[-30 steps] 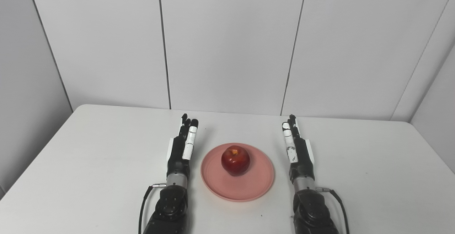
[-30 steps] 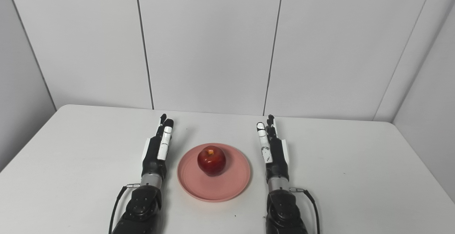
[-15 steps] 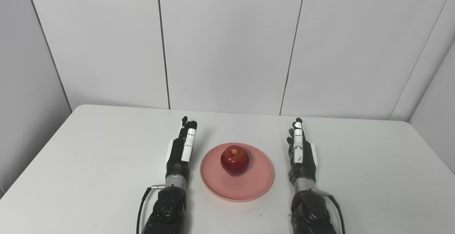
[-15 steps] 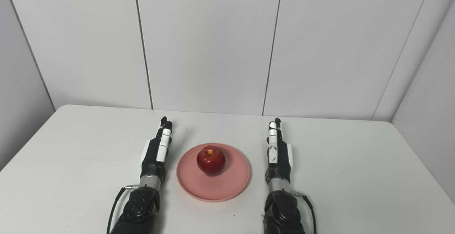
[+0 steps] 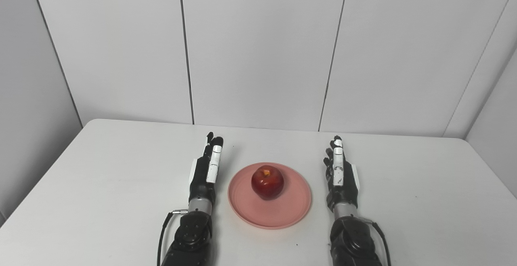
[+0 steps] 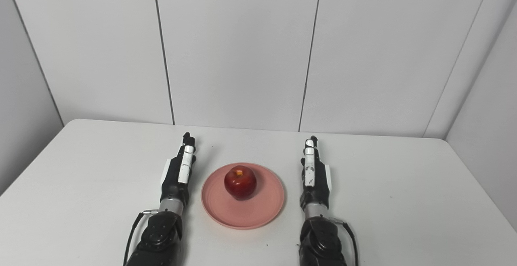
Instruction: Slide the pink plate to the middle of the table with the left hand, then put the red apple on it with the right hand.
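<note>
The pink plate (image 5: 282,211) lies near the middle of the white table, toward the front. The red apple (image 5: 267,182) sits upright on it, stem hollow up. My left hand (image 5: 205,171) lies just left of the plate, edge-on, fingers straight and pointing away, empty and apart from the plate rim. My right hand (image 5: 340,174) lies just right of the plate in the same pose, fingers straight, empty, clear of the rim. Both also show in the right eye view, left hand (image 6: 178,173) and right hand (image 6: 313,173).
The white table (image 5: 101,169) has rounded far corners and ends at grey wall panels behind and on both sides. Bare tabletop stretches left of the left hand and right of the right hand.
The right hand has turned edge-on and drawn back slightly toward me. The left hand has barely shifted. The plate and apple have not moved.
</note>
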Controlling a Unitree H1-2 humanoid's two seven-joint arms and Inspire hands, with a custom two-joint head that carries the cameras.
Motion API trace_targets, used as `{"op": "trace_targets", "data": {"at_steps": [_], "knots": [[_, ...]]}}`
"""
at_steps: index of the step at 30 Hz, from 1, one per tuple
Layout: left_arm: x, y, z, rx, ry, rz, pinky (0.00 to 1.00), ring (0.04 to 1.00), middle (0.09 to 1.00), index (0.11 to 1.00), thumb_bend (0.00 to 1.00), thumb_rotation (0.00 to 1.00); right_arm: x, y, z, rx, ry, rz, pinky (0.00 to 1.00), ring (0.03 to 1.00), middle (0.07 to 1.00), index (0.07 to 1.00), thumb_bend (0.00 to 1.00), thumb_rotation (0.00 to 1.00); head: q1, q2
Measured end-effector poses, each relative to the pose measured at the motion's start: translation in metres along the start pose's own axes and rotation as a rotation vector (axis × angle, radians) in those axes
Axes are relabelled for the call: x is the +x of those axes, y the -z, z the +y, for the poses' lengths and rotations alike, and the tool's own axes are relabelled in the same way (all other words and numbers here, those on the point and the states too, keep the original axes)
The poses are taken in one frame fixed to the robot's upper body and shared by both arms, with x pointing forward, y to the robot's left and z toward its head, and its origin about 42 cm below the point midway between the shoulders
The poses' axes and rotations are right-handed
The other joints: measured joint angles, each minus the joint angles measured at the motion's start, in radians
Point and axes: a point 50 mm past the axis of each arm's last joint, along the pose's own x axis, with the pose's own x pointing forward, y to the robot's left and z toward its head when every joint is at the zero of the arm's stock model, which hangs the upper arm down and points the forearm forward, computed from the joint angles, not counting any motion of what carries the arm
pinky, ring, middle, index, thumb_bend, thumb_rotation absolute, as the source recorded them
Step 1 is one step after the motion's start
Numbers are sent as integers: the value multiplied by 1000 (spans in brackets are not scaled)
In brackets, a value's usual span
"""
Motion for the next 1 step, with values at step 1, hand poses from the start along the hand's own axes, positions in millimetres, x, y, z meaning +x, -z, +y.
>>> {"op": "trace_targets", "data": {"at_steps": [1], "knots": [[0, 0, 0, 0, 0, 0, 1000, 1000, 1000, 1000, 855, 985, 0, 0, 0, 0, -2, 0, 1000, 1000, 1000, 1000, 764, 1000, 0, 0]]}}
